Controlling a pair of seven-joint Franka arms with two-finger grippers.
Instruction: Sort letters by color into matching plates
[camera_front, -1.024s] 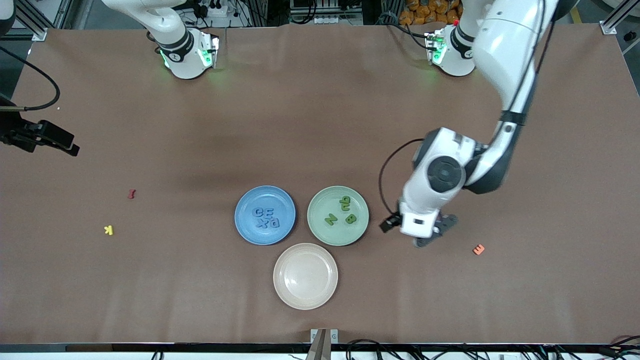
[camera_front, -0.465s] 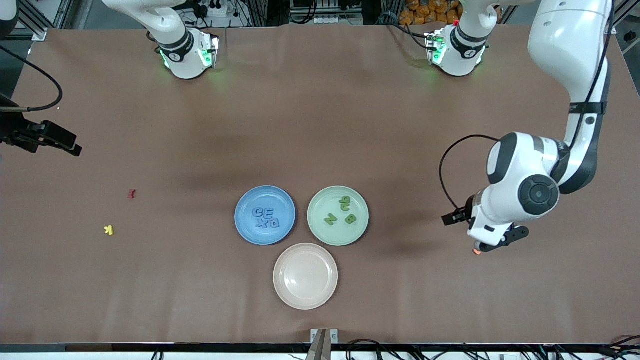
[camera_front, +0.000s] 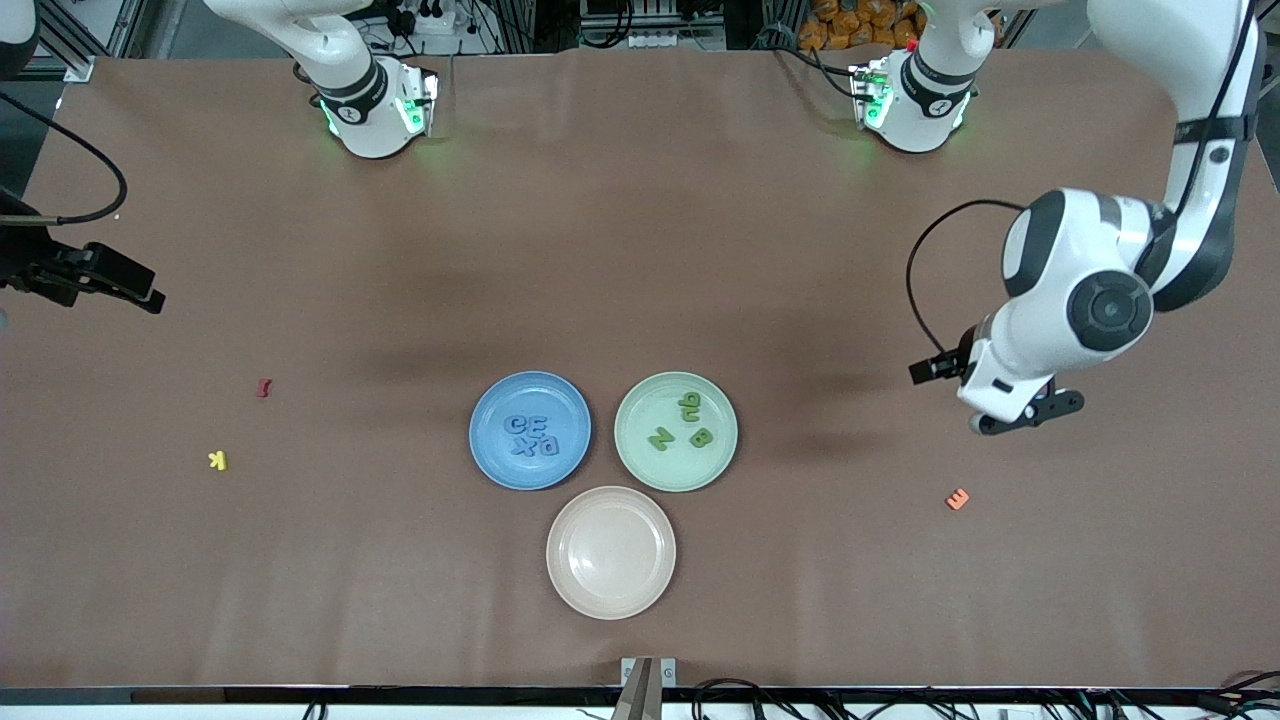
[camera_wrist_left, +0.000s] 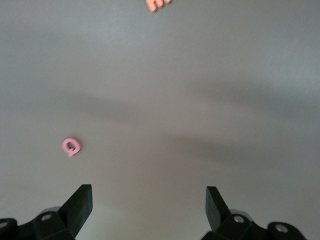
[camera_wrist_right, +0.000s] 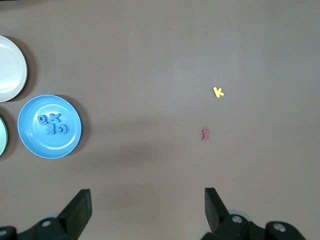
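We see four blue letters (camera_front: 531, 437) in the blue plate (camera_front: 497, 400) & green letters (camera_front: 683, 424) in the green plate (camera_front: 640, 405), mid-tabletop (camera_front: 640, 250), w/ left gripper (camera_front: 1022, 413) and right gripper (camera_wrist_right: 145, 210) both wide open, empty, up over bare tabletop.

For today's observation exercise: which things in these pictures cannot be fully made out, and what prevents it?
- Pink letter: seen in the left wrist view only; hidden in the front view, probably under the left arm.
- Orange letter: cut by the left wrist view's edge.
- Green plate: cut by the right wrist view's edge.
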